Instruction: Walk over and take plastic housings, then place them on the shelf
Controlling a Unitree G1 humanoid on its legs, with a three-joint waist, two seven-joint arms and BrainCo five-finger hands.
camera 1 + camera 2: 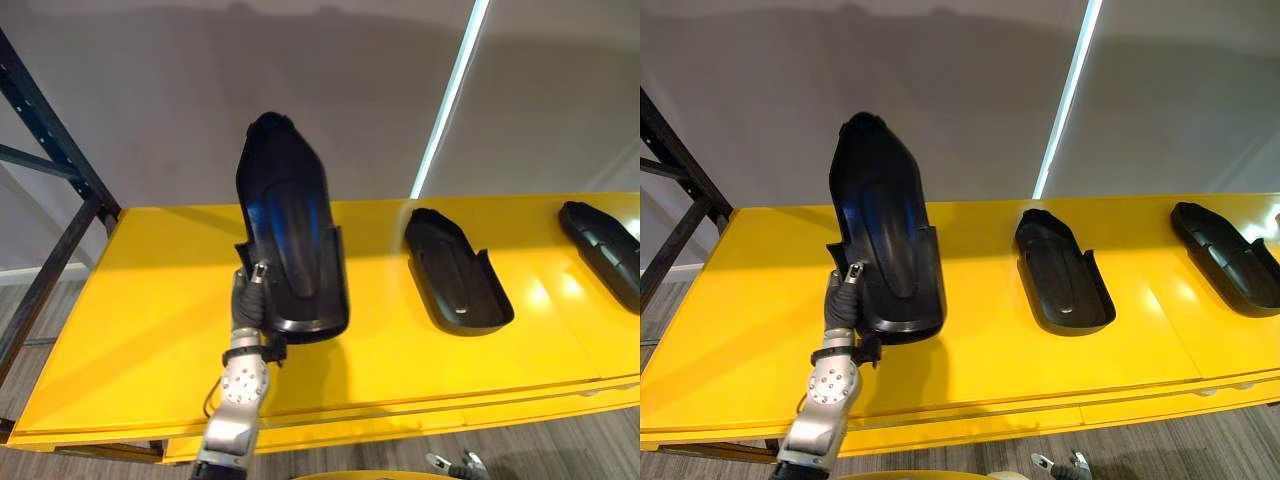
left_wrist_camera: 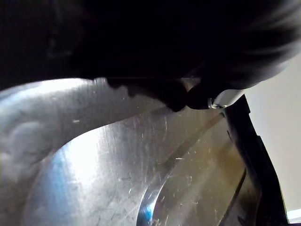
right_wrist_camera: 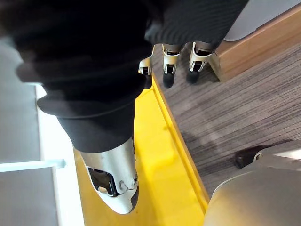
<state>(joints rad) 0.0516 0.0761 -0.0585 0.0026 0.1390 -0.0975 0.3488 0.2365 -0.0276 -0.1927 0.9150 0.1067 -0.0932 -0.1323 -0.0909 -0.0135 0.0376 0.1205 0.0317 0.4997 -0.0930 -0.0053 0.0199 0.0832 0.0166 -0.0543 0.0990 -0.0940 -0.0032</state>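
Two down: a housing (image 1: pixel 457 272) and a far housing (image 1: pixel 603 250) lie on the shelf (image 1: pixel 150 300). My left hand (image 1: pixel 248 305) has its fingers (image 1: pixel 262 278) pinching a third housing (image 1: pixel 290 215) upright over the shelf, not set down yet. Right hand (image 3: pixel 170 60) hangs loose, holding nothing.

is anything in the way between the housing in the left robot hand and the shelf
Nothing visible: the housing in the left robot hand is held over bare yellow shelf; the next housing lies apart to its right.
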